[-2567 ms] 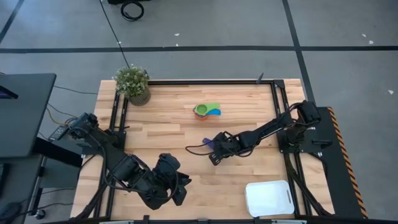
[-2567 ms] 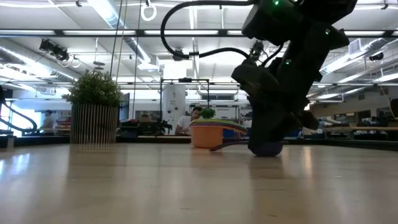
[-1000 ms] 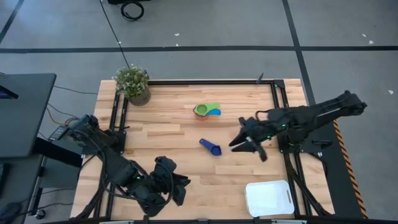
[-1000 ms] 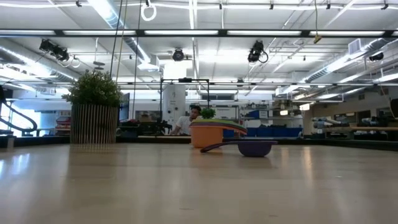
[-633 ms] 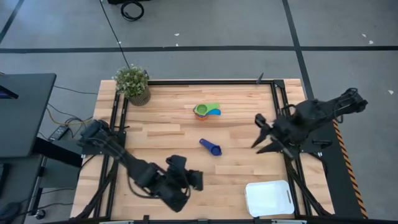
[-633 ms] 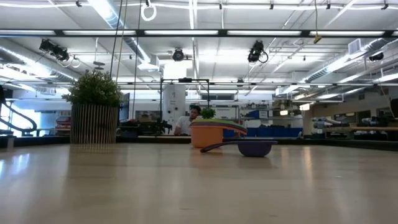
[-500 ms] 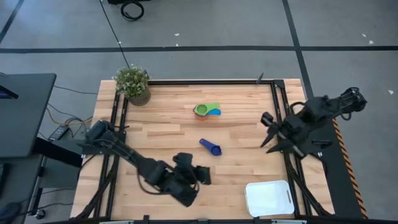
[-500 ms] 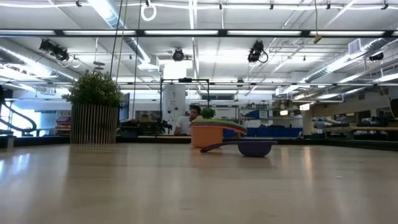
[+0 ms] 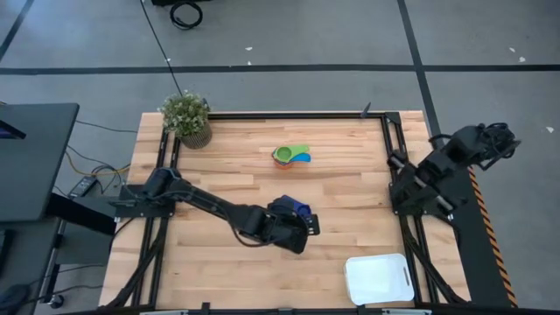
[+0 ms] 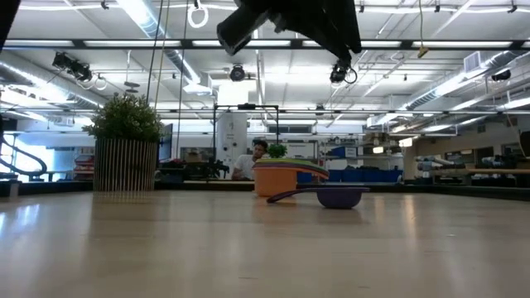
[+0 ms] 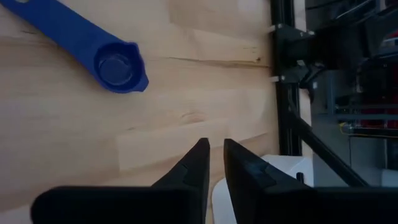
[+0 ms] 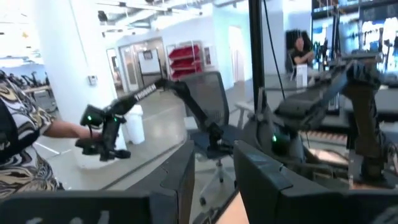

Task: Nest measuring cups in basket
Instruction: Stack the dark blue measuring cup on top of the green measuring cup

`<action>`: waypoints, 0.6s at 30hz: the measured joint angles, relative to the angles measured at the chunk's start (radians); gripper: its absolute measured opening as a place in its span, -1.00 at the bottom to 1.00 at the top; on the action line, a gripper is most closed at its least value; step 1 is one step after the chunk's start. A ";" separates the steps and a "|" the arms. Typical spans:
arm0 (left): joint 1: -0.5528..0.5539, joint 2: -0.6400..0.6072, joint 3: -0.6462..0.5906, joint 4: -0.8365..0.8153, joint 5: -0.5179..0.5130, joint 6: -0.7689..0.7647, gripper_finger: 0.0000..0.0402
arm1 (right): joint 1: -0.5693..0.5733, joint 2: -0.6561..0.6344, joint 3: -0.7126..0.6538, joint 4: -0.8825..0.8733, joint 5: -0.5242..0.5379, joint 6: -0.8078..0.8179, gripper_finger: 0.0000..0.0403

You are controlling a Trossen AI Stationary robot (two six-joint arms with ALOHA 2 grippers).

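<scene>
A dark blue measuring cup lies alone on the wooden table, mouth up, its flat handle on the wood; my left arm partly covers the cup in the high view. The other measuring cups sit nested in a stack, orange outermost, toward the far side. The white basket rests at the near right corner. My left gripper hovers just on the cup's near side, fingers a narrow gap apart with nothing between them. My right gripper is open, drawn back at the table's right edge.
A potted plant stands at the far left corner. A dark metal frame runs along the table's edges. Bare wood lies between the lone cup and the basket. People and another robot arm show in the room beyond.
My left gripper has swung from the near left part of the table toward its middle, sinking and rolling, and now hangs beside the dark blue cup. My right arm has drawn back to the table's right edge and folded up. The dark blue cup, then in my right gripper, has been let go and lies on the wood; the stacked cups have not moved.
</scene>
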 joint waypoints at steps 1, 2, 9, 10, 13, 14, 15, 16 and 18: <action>0.001 0.003 0.000 -0.002 0.000 -0.003 -0.76 | 0.000 -0.008 0.000 0.000 0.000 -0.003 -0.42; 0.002 0.004 0.000 -0.010 0.000 -0.010 -0.78 | 0.000 -0.015 0.000 -0.001 0.000 -0.004 -0.42; 0.002 0.005 0.000 -0.094 0.007 -0.043 -0.97 | 0.000 -0.030 0.000 -0.014 0.000 -0.005 -0.42; 0.002 0.005 0.000 -0.089 0.007 -0.040 -0.98 | 0.000 -0.030 0.000 -0.014 0.001 -0.007 -0.42; 0.002 0.005 0.000 -0.082 0.008 -0.020 -0.95 | 0.000 -0.030 0.000 -0.014 0.001 -0.013 -0.42; 0.003 0.005 0.000 -0.084 0.010 -0.021 -0.93 | 0.000 -0.030 0.000 -0.014 0.001 -0.018 -0.42; 0.004 0.005 0.000 -0.084 0.012 -0.024 -0.90 | 0.000 -0.030 0.000 -0.014 0.001 -0.022 -0.42; 0.004 0.005 0.000 -0.084 0.012 -0.023 -0.88 | 0.000 -0.030 0.000 -0.014 0.001 -0.023 -0.42; 0.007 0.006 0.000 -0.085 0.014 -0.013 -0.84 | 0.000 -0.030 0.000 -0.014 0.002 -0.024 -0.42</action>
